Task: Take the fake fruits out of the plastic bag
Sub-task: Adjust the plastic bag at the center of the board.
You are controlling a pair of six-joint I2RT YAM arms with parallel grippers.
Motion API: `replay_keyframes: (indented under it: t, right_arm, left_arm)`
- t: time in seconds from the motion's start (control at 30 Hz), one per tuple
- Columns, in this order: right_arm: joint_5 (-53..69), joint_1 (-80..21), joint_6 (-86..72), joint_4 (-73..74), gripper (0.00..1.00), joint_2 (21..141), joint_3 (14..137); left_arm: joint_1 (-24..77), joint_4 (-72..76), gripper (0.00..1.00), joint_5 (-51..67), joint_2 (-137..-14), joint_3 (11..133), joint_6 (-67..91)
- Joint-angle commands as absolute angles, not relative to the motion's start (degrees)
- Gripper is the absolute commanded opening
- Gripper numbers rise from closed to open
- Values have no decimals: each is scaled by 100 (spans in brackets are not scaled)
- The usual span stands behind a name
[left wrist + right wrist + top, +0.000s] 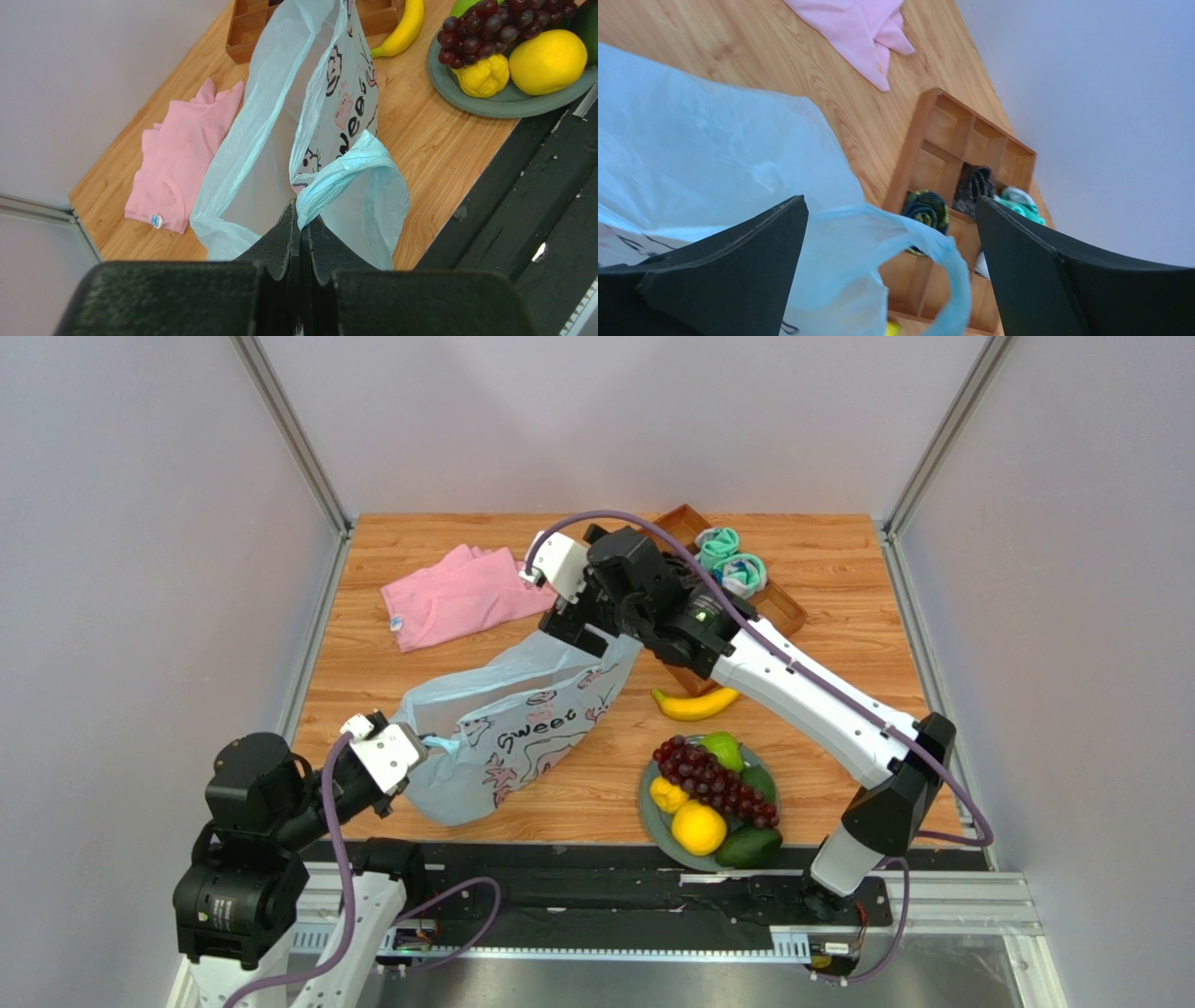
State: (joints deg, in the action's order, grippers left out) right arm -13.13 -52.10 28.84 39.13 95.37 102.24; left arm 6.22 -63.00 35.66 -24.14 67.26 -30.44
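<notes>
The pale-blue plastic bag [512, 721] with its cartoon print is stretched across the table between my two grippers. My left gripper [302, 213] is shut on one twisted loop handle [344, 175] at the bag's near end. My right gripper [891, 203] is open at the far end, and the other handle loop [934, 245] lies loosely between its fingers. The bag's mouth [263, 175] gapes and no fruit shows inside. A banana [694, 706] lies on the table. Grapes [709, 773], a lemon [699, 828], a green apple [723, 749] and an avocado [748, 847] sit on a grey-green plate [648, 812].
A pink cloth [456, 595] lies at the back left. A wooden compartment tray [927, 150] with rolled socks [732, 560] stands at the back, partly under my right arm. The plate is near the table's front edge, right of the bag.
</notes>
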Motion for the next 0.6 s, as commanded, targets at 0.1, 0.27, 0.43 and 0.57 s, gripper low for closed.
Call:
replay_keyframes:
  t: [0.1, 0.27, 0.43, 0.57]
  right_arm:
    - [-1293, -4808, 3280, 5306, 98, 9316, 10606]
    - [-388, -4273, 2391, 6694, 79, 9755, 11293]
    - [457, -4061, 2487, 6391, 26, 10359, 11809]
    - [317, -4008, 2628, 5952, 0, 11727, 14069]
  left_arm:
    - [589, -6486, 0, 3621, -2443, 6838, -3357]
    - [589, -6504, 0, 3551, -2583, 6759, -3603]
    - [589, -5364, 0, 3262, -2986, 6267, -3454]
    - [589, -3984, 0, 2989, -4417, 6871, -3314]
